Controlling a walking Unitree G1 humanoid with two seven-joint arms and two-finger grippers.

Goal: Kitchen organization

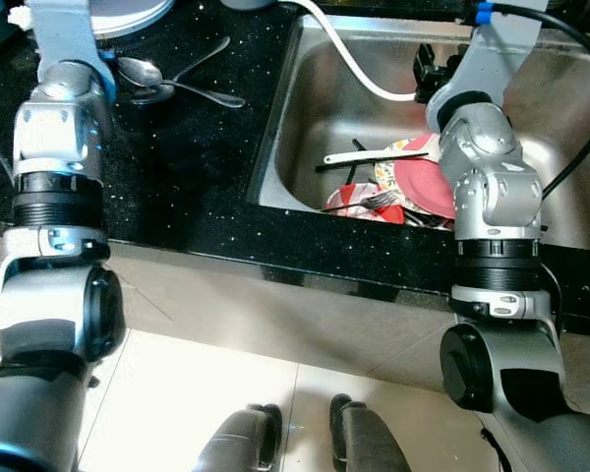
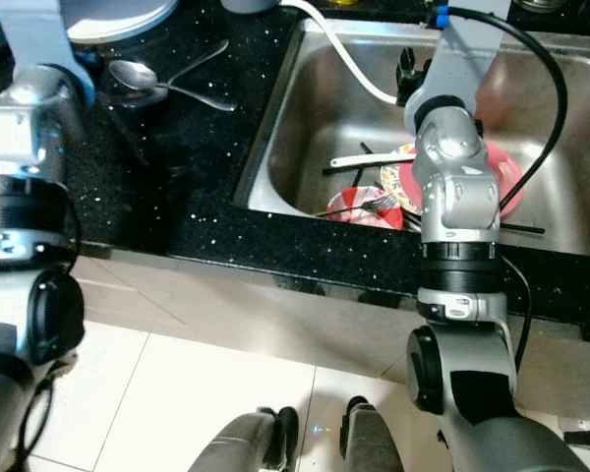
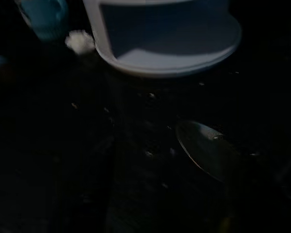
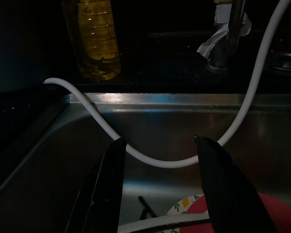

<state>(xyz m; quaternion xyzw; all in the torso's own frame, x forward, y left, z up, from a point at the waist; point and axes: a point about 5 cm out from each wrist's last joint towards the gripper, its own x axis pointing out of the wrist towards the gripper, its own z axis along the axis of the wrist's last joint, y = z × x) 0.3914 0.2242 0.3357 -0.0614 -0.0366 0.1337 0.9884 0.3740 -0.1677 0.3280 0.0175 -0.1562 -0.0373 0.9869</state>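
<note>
Black speckled counter (image 1: 197, 187) w/ a steel sink (image 1: 305, 88) set into it, pale tile floor below; we're standing square at the edge. Progress, as we judge it: early, nothing looks sorted yet. Sink is loaded w/ dirty dishes: a red plate (image 1: 425, 185), a floral-patterned plate (image 1: 393, 169) under it, a fork (image 1: 369, 203) on the heap, and a white-handled utensil (image 1: 359, 155) lying across, all just below and in front of our right gripper (image 4: 160, 194). That gripper hangs over the sink interior, fingers spread apart w/ nothing between them; a white hose (image 4: 174, 162) sags across just beyond the tips, not touching as far as we can tell. Past it, by the far rim: an oil bottle (image 4: 92, 39) and the tap base (image 4: 228, 34).

Left arm reaches over the counter; we can't tell its finger state. Its wrist view is dark: a spoon (image 3: 208, 155) lies close ahead, a white round base (image 3: 169, 43) beyond. From the head, two spoons (image 1: 143, 71) are loose on the counter. Left to do: dishes out, cutlery gathered.
</note>
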